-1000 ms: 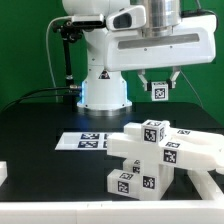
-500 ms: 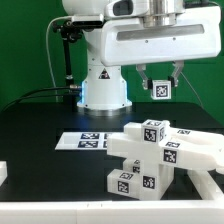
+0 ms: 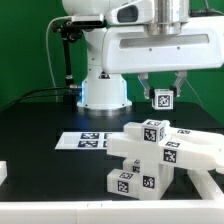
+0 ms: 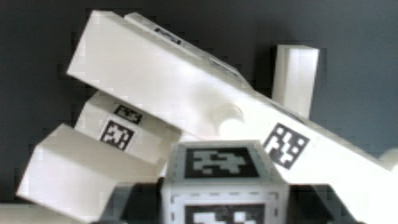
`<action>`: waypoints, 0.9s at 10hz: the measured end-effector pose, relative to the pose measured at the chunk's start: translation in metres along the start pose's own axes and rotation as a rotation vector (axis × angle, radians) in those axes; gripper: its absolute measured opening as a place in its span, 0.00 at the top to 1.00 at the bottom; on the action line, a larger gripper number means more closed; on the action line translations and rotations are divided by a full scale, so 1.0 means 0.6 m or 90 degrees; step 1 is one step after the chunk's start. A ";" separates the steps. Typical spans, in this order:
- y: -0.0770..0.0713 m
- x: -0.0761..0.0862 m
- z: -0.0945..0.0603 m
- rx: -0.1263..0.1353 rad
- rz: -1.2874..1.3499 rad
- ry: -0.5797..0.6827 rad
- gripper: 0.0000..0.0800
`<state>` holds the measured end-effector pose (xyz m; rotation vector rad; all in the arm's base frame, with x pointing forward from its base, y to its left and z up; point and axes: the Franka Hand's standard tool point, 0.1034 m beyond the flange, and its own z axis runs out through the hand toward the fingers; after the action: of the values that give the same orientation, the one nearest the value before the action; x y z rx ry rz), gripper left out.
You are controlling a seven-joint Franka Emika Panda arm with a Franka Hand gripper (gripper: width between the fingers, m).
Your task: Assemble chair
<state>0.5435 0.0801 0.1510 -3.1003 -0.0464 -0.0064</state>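
My gripper hangs in the air, shut on a small white tagged block. It is above and behind the chair pieces, which lie stacked on the black table toward the exterior view's right. In the wrist view the held block sits between dark fingers, my gripper closed on its sides. Beneath it a long white slab lies tilted across tagged blocks, with a post standing beside it.
The marker board lies flat on the table at the exterior view's left of the chair pieces. The arm's white base stands behind. A small white piece shows at the left edge.
The gripper with the tagged block has shifted slightly down and toward the exterior view's right. The chair pieces have not moved.
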 end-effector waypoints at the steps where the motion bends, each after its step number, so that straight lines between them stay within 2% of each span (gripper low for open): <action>1: -0.006 -0.007 0.016 -0.002 0.000 0.000 0.64; 4: -0.015 -0.013 0.036 -0.003 0.005 -0.008 0.64; 9: -0.012 -0.013 0.046 -0.006 0.004 -0.007 0.64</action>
<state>0.5358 0.0881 0.1239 -3.1097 -0.0365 0.0112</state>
